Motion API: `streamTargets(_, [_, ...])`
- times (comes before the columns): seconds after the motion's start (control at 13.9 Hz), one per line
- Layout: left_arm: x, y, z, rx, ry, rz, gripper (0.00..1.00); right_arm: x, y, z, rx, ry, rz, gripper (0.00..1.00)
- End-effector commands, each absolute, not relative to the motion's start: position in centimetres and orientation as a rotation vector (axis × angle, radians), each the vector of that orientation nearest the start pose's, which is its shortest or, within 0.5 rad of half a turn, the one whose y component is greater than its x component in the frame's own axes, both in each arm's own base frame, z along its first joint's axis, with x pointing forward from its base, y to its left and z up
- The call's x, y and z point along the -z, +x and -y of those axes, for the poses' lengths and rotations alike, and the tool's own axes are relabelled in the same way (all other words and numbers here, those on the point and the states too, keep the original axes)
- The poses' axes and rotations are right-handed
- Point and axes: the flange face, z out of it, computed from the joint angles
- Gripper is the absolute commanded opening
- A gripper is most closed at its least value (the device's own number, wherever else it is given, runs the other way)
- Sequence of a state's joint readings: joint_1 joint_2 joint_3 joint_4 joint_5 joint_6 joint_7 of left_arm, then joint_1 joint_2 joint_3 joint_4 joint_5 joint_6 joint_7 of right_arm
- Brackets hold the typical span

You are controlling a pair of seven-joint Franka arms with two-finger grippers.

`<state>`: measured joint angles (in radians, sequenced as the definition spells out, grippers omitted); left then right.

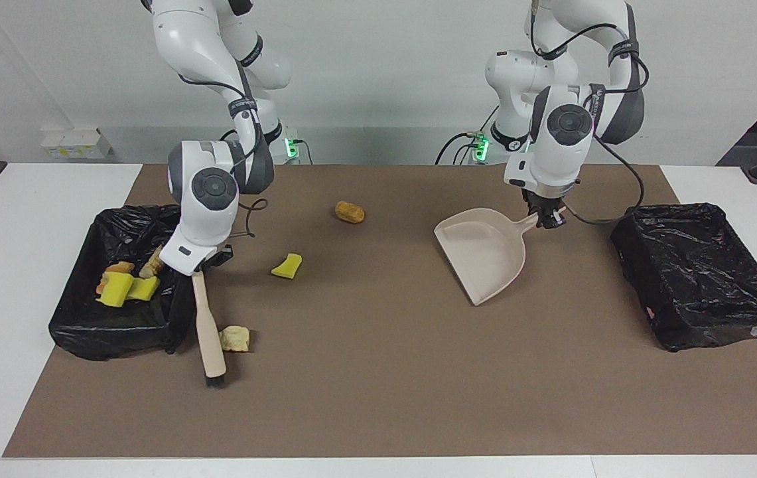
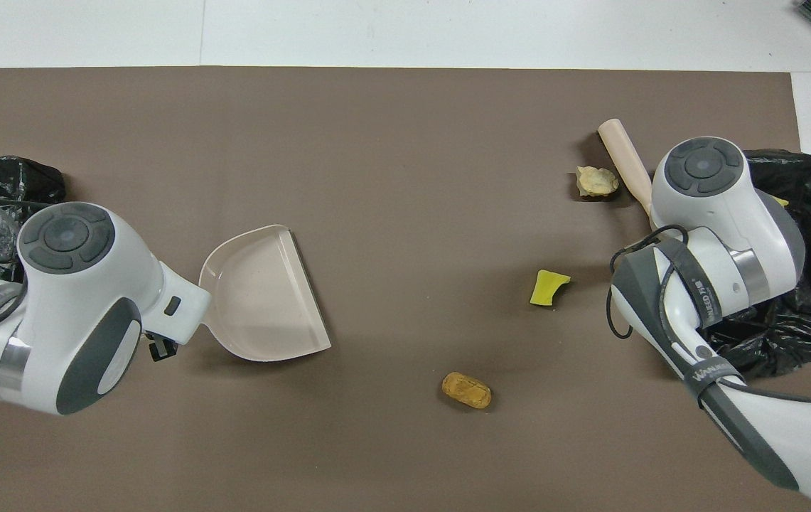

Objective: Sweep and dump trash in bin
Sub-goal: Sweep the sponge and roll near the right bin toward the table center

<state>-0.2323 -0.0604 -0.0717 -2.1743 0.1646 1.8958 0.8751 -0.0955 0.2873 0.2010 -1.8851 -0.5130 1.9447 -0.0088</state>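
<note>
Robot lab; bare white wall (image 1: 378,66); brown-matted table (image 1: 418,398)

We see our right gripper (image 1: 209,260) clamped shut, low at frame left; our left gripper (image 1: 546,216) clamped shut, upper right.

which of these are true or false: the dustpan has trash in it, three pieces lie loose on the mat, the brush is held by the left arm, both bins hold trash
1. The dustpan has trash in it. False: it is empty.
2. Three pieces lie loose on the mat: a pale lump, a yellow wedge, a brown lump. True.
3. The left pincer holds the brush. False: the right pincer does.
4. Both bins hold trash. False: only the bin at the right arm's end shows any.
</note>
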Motion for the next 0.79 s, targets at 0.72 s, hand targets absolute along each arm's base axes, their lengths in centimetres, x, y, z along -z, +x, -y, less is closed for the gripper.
streamTargets(0.72, [-39.3, 47.2, 13.9, -0.204, -2.456, -1.715, 0.0, -36.7, 54.5, -24.9, -0.419, -3.185, 0.048, 0.0])
